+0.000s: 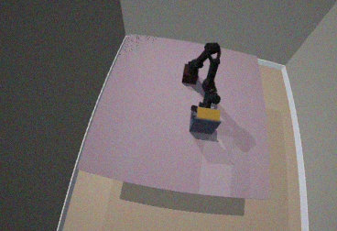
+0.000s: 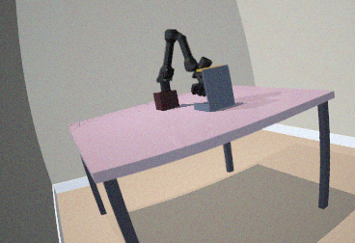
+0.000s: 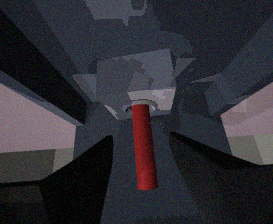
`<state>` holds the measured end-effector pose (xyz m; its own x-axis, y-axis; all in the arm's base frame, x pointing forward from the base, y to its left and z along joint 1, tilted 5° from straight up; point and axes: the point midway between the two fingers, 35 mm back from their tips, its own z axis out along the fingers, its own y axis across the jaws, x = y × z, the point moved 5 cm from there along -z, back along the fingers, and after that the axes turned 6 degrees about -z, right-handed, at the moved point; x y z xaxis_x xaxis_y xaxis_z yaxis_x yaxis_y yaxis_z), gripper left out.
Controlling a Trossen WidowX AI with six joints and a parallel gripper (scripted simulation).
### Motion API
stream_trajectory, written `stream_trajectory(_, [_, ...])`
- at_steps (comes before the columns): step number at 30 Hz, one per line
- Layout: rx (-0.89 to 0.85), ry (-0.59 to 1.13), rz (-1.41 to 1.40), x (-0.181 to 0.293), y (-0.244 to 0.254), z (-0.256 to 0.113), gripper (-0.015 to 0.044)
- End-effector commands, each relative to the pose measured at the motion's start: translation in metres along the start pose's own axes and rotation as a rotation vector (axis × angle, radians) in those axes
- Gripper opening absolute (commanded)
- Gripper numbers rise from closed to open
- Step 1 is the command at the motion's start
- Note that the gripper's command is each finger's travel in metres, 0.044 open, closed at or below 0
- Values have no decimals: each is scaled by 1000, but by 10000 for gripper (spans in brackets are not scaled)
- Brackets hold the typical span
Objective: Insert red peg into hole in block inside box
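The red peg [image 3: 144,150] shows in the wrist view, its far end at the round hole in the grey block [image 3: 112,75]. How deep it sits in the hole I cannot tell. My gripper [image 3: 141,139] is partly open, with one dark finger on each side of the peg and a gap to it on both sides. The gripper is at the open front of the blue-grey box [image 1: 203,126] [image 2: 219,88], below the level of the yellow roof [image 1: 208,113]. The box hides the peg and block in the top and exterior views.
The box's side walls stand left and right of the fingers in the wrist view. The arm's dark red base [image 1: 190,74] [image 2: 166,100] stands on the pink table [image 1: 137,115] [image 2: 145,136], facing the box's open side.
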<state>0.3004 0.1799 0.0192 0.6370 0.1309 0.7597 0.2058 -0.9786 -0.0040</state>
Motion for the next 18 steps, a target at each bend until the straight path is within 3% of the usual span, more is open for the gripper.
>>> stream_trajectory(1, [-5,-5,4,-8,1,-10,220])
stream_trajectory(15, [-5,-10,3,-33,2,-39,220])
stream_trajectory(18, [-5,-10,3,-32,1,-43,299])
